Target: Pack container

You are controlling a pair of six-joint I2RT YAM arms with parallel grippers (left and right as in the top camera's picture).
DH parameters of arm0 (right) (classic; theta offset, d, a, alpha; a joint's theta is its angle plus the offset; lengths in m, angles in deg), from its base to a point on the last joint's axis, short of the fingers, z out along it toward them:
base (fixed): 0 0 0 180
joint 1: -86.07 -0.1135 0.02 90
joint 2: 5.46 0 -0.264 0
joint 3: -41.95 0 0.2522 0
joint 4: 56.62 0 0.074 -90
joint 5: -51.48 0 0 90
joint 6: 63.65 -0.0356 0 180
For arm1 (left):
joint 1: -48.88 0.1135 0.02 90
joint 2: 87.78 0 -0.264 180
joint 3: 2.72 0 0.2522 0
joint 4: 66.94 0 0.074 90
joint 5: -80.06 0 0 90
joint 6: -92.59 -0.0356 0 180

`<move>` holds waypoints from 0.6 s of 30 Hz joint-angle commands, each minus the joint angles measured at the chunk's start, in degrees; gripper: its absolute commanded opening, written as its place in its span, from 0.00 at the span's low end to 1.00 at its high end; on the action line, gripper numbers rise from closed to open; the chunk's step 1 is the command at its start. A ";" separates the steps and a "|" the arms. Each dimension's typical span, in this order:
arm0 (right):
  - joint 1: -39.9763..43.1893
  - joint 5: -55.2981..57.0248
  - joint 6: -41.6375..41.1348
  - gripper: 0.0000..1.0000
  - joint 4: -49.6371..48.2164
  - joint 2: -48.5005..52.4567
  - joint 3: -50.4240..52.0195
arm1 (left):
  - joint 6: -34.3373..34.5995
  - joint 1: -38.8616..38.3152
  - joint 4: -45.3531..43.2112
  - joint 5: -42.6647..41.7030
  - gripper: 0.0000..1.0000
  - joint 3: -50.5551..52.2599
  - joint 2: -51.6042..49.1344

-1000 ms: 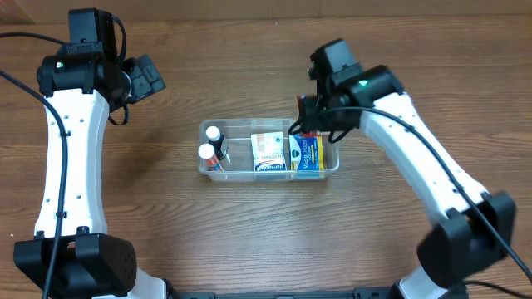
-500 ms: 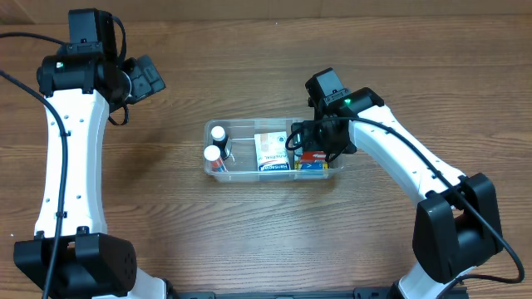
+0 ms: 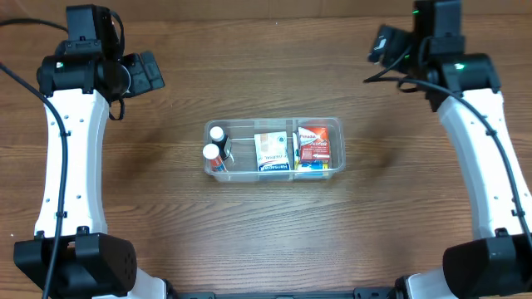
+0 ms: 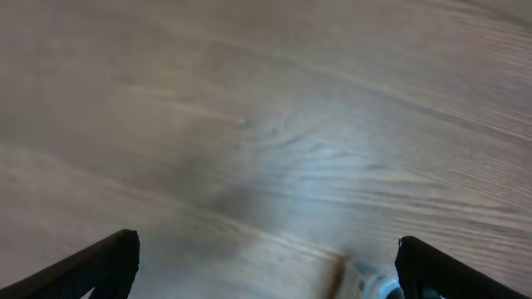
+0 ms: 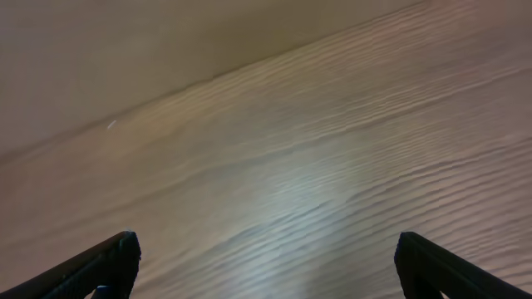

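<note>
Wooden table (image 3: 266,241) seen from above, with a white robot arm at each side. At far left, the left gripper (image 4: 264,266) hangs over bare wood. Its fingers are spread wide with nothing between them.

In the middle of the table, well apart from both arms, sits the container (image 3: 334,124), a clear plastic tub. Its left end holds two upright white-capped bottles (image 3: 216,133), one just behind the other. A white and orange box (image 3: 270,151) lies in the middle. At the right end a red box (image 3: 314,142) appears to rest on a blue box (image 3: 309,169).

At far right, the right gripper (image 5: 266,264) is also wide open and empty, above bare wood.

Likely risks: the red box, stacked on another, could slide or ride above the rim. The standing bottles could topple if a descending finger nudges the light tub. The clear walls are easy to clip.

Count: one container, two bottles, three boxes, two grippers.
</note>
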State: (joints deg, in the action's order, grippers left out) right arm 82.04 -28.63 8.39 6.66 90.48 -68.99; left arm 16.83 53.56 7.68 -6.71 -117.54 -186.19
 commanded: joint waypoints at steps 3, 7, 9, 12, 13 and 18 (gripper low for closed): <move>8.13 -6.40 0.31 1.00 2.51 -0.90 -0.59 | -5.92 -0.11 0.28 0.26 1.00 -1.33 -0.26; 8.70 -4.81 0.35 1.00 2.91 -8.41 5.16 | -6.67 -1.49 3.41 -0.98 1.00 -0.04 2.36; 8.50 -4.83 0.33 1.00 -0.98 -15.47 13.84 | -8.35 -3.39 1.57 -0.96 1.00 2.86 5.27; 8.48 -4.83 0.37 1.00 -7.08 -30.18 32.15 | -8.94 -6.67 -6.56 -0.96 1.00 16.55 15.82; 8.33 -4.83 0.37 1.00 -7.74 -34.95 37.31 | -9.18 -6.88 -9.92 -1.86 1.00 22.43 20.72; 4.09 -4.87 0.20 1.00 -4.11 -55.56 52.24 | -8.96 -6.86 -17.25 0.66 1.00 42.10 41.59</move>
State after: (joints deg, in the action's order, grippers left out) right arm 87.70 -33.73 8.57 2.23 40.34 -18.57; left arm 8.76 46.66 -8.65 -8.26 -83.51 -153.86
